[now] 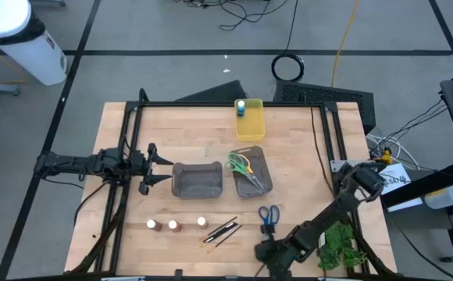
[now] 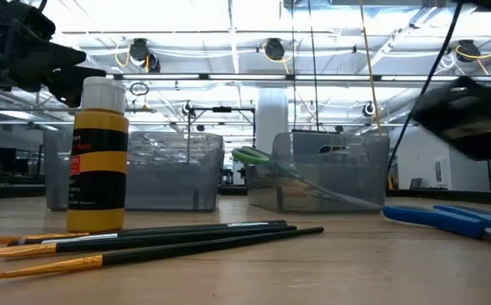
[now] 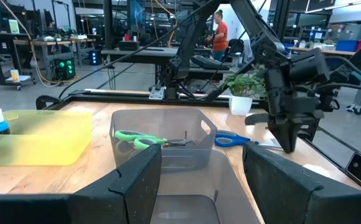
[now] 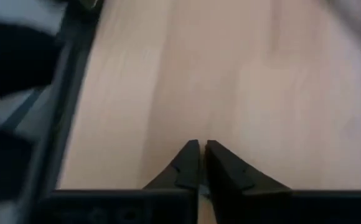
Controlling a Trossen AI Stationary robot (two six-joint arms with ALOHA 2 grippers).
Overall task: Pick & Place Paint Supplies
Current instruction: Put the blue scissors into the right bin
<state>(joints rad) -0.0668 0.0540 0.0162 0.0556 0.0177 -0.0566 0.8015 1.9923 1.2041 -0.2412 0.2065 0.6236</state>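
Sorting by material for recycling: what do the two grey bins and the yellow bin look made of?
Grey bins: smoky translucent plastic, glossy; the room shows through their walls. Yellow bin: translucent plastic, probably the same kind, semi-matte; light passes through its sides.

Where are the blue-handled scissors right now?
In the high view the blue-handled scissors lie flat on the table right of centre, near its front edge, just below the right-hand grey bin and right of the brushes.
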